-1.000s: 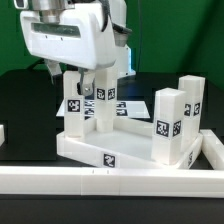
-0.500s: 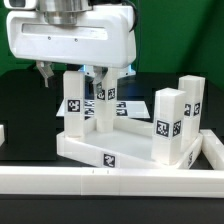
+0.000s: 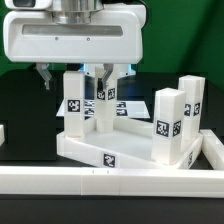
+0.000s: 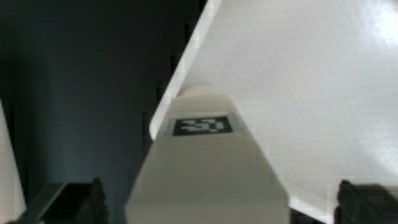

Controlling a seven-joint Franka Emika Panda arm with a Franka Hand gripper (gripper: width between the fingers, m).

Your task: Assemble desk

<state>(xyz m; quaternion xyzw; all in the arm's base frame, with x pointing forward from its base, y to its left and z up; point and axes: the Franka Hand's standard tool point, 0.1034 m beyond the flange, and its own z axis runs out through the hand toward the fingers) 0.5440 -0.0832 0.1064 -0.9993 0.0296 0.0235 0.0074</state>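
While the arm hangs straight down over the desk tray (image 3: 100, 152), its fingers (image 3: 44, 72) stand spread wide, gripping nothing. An upright leg (image 3: 72, 100) rises between them, its top just above the fingertips. Three more legs (image 3: 167, 125) stand in the tray on the black tabletop (image 3: 25, 110).

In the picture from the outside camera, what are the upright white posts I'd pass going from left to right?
Going by the exterior view: the leg under the gripper → the leg just behind it → the nearer leg on the right side → the farthest-right leg. All four stand upright in the tabletop.
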